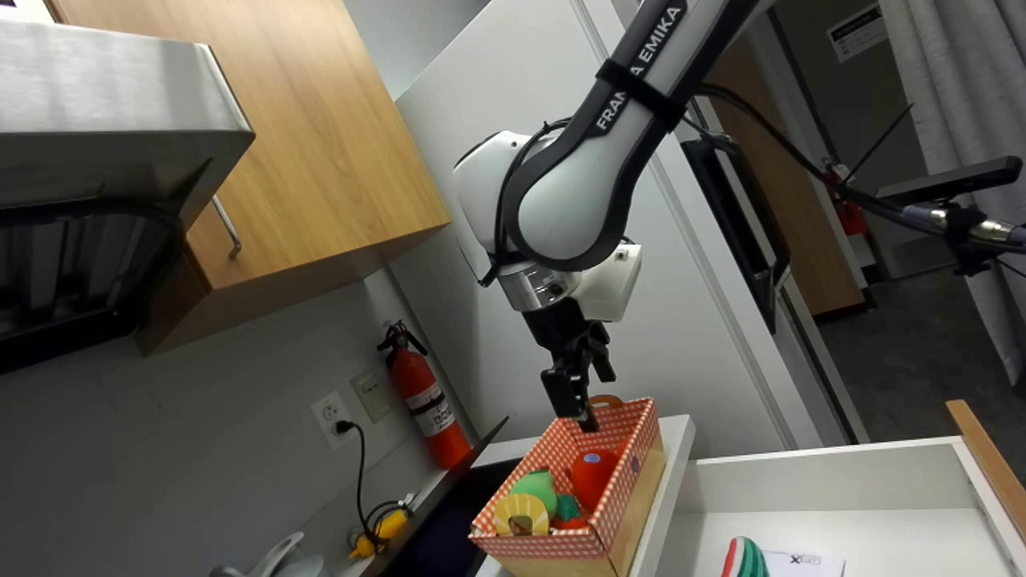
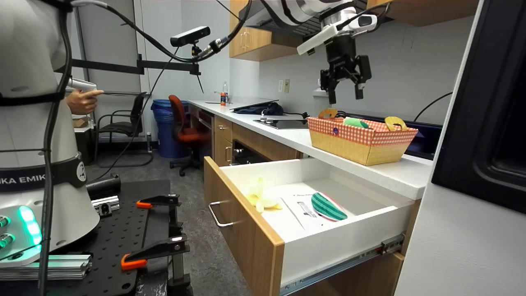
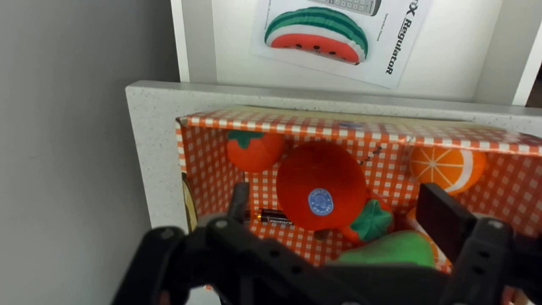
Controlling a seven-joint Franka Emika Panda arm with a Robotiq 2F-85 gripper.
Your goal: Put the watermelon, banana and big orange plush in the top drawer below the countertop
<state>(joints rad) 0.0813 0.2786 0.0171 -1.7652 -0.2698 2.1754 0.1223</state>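
The watermelon (image 2: pixel 328 206) lies on a printed booklet inside the pulled-out top drawer (image 2: pixel 341 242); it also shows in the wrist view (image 3: pixel 317 38). Near the drawer's wooden front rests the yellow banana (image 2: pixel 259 199), seen only in an exterior view. A large round red-orange plush with a blue sticker, which fits the big orange plush (image 3: pixel 317 169), sits in the checked basket (image 2: pixel 341 144) on the countertop (image 2: pixel 386 174). Above that basket hangs my gripper (image 3: pixel 334 190), open, its fingers apart on either side of the plush in the wrist view, holding nothing.
Around the plush in the basket lie a tomato (image 3: pixel 254 152), a green pear toy (image 3: pixel 394 250), an orange slice toy (image 3: pixel 446 169) and a battery (image 3: pixel 275 217). Basket handles (image 2: pixel 394 123) stick up. A white panel (image 1: pixel 641 361) and a wooden cupboard (image 1: pixel 304 160) flank the arm.
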